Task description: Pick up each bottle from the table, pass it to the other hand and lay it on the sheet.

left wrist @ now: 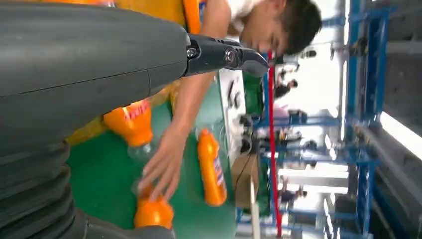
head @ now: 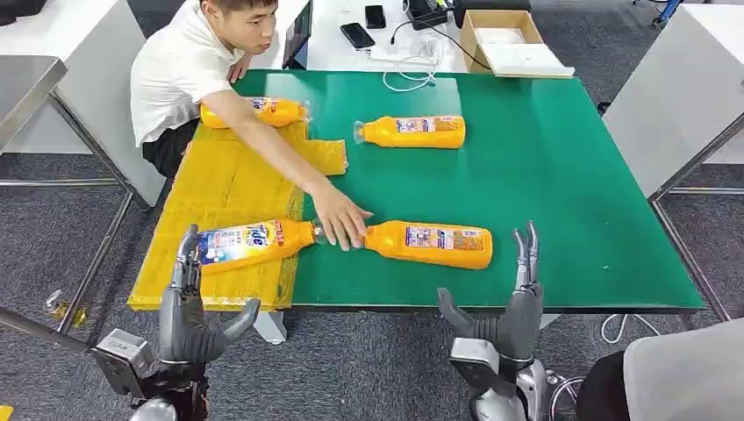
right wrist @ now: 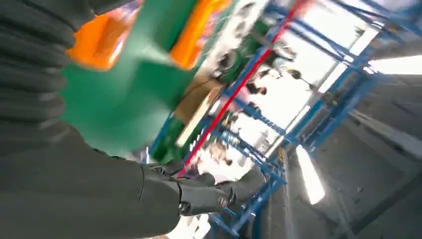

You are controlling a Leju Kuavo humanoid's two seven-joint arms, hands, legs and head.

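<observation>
Bottles, four of them and all orange, lie on their sides on the green table (head: 544, 175) in the head view. One bottle (head: 247, 241) rests on the yellow sheet (head: 219, 197) near the table's front left corner; its blue label reads partly as "ide", the rest too small to read. A second bottle (head: 428, 244) lies on the green near the front edge, neck to neck with the first, and a person's hand (head: 340, 219) covers the second bottle's cap. A third bottle (head: 412, 132) lies toward the back edge, and a fourth (head: 259, 111) sits at the sheet's back end, partly hidden by the person's arm. The left hand (head: 195, 307) and right hand (head: 509, 303) stand raised before the front edge, fingers apart, holding nothing.

From the left wrist, the grey cover and thumb hide much of the table; the person's hand touches an orange bottle cut off at the picture's edge.

From the right wrist, motion blur leaves green and orange patches; no label is readable.
</observation>
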